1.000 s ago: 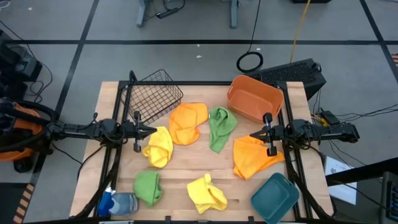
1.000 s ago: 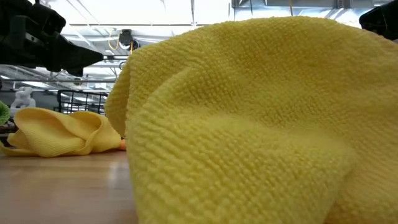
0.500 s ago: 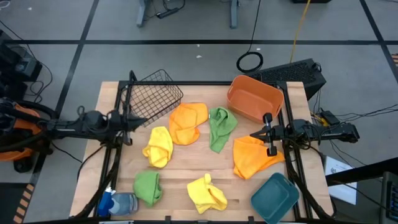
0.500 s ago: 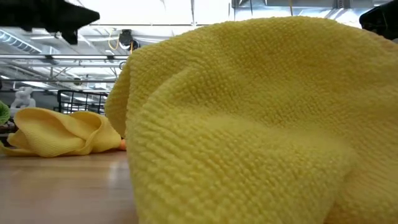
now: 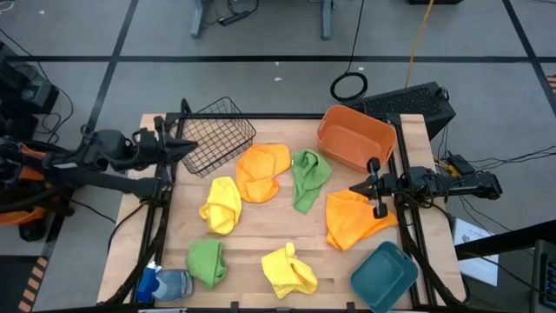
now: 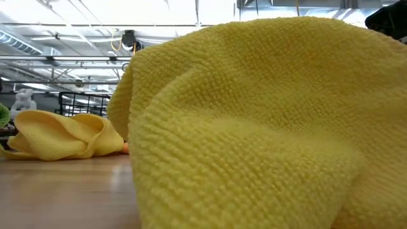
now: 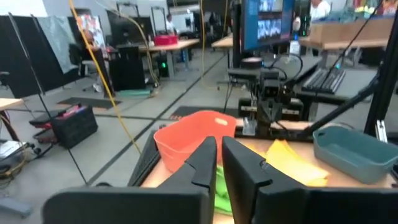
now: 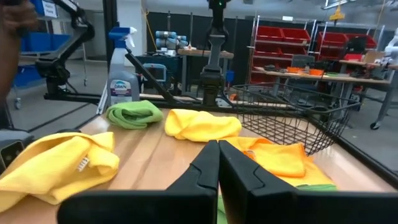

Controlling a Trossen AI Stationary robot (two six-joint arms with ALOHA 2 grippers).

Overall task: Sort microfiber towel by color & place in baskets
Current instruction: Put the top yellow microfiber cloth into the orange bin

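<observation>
Six towels lie crumpled on the table: yellow (image 5: 222, 204), orange (image 5: 262, 169), green (image 5: 307, 178), a second orange (image 5: 352, 219), a second green (image 5: 207, 261), and a second yellow (image 5: 289, 269), which fills the low view (image 6: 254, 127). The wire basket (image 5: 213, 135) stands at the far left, the orange basket (image 5: 354, 137) at the far right and the teal basket (image 5: 385, 276) at the near right. My left gripper (image 5: 193, 146) is shut and empty, raised beside the wire basket. My right gripper (image 5: 352, 189), also shut and empty, hovers over the right orange towel.
A blue-and-white spray bottle (image 5: 165, 283) stands at the near left corner, beside the green towel. The arms' dark frames run along the left and right table edges. Bare wood shows between the towels in the middle and along the near edge.
My left gripper has drawn back from above the left yellow towel, rising and moving toward the table's far left, and now sits by the wire basket; it has left the low view. The towels lie as before. My right arm has kept still.
</observation>
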